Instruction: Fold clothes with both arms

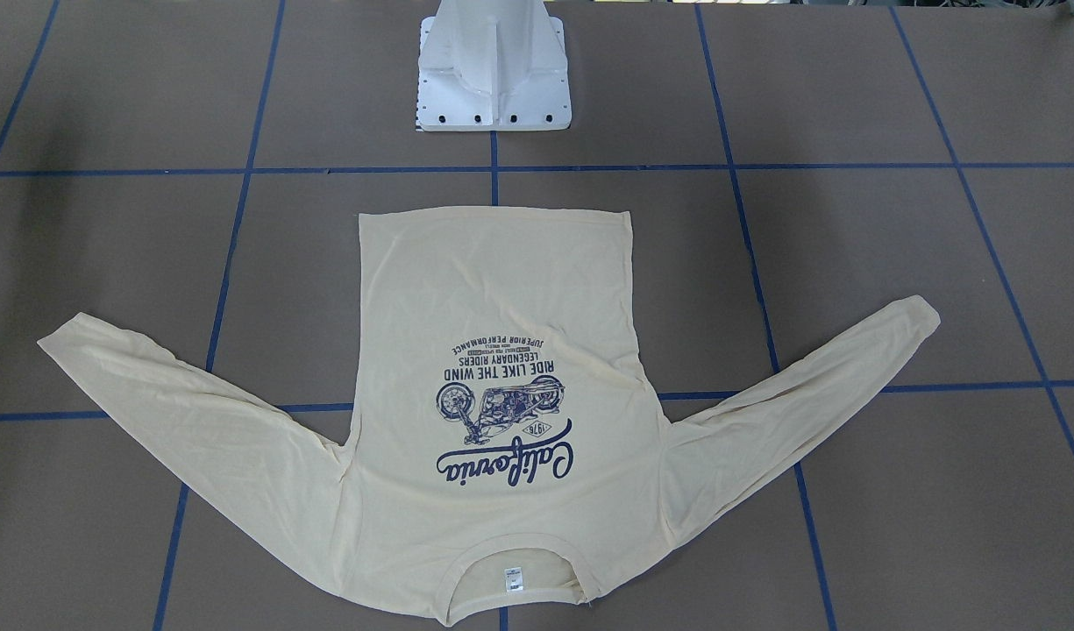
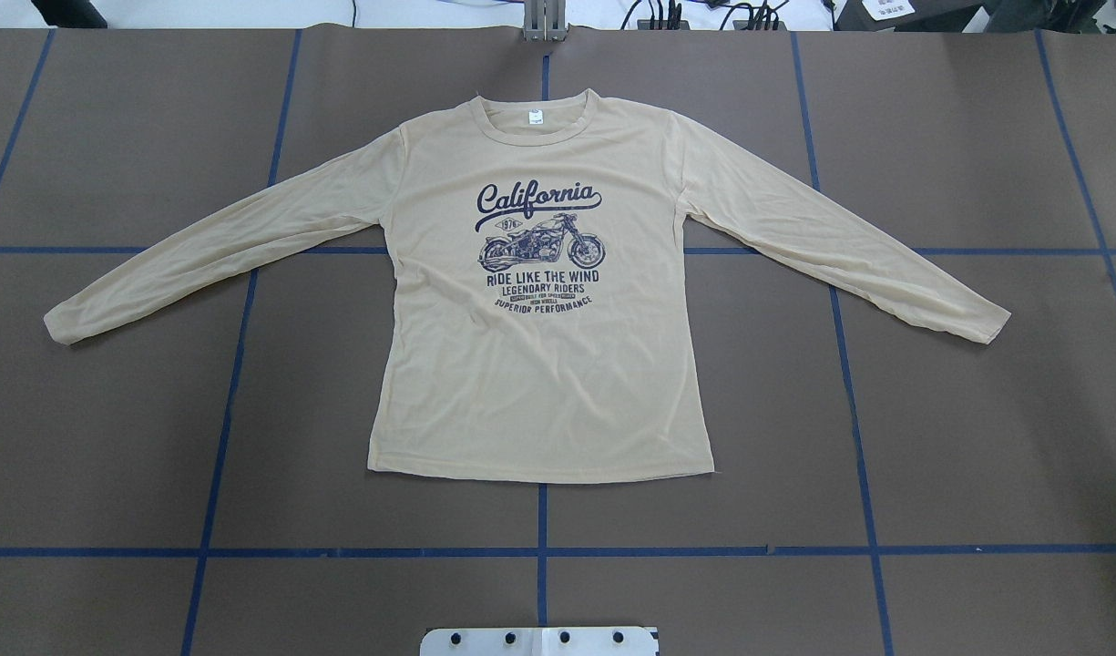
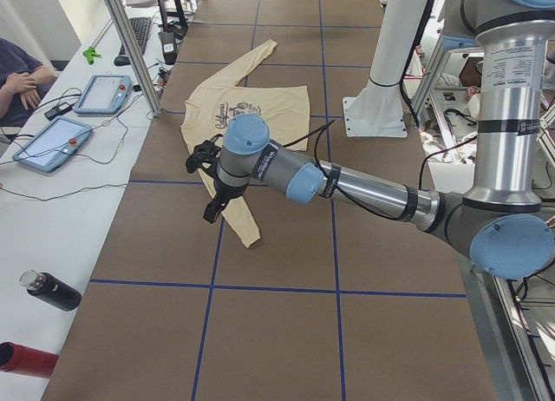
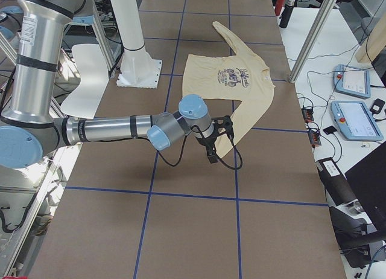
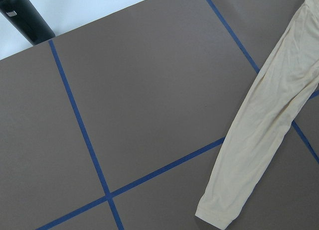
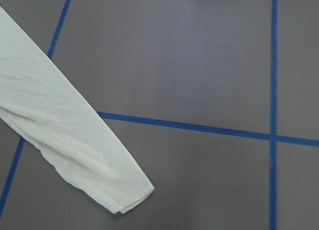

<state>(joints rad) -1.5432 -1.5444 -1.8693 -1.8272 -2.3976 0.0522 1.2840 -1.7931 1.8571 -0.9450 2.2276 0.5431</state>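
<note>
Claw states cannot be told for either arm: the left claw [image 3: 212, 212] hangs above the table [image 2: 111, 437] at centre left of the left side view, the right claw [image 4: 211, 153] at the centre of the right side view. Brown and blue-taped, the table fills the overhead frame. At its centre the T-shirt [image 2: 539, 364] lies flat, 2 sleeves spread, collar toward the top edge. Its navy print [image 2: 539, 246] faces up, and a white neck label [image 2: 535, 116] sits inside the collar.
</note>
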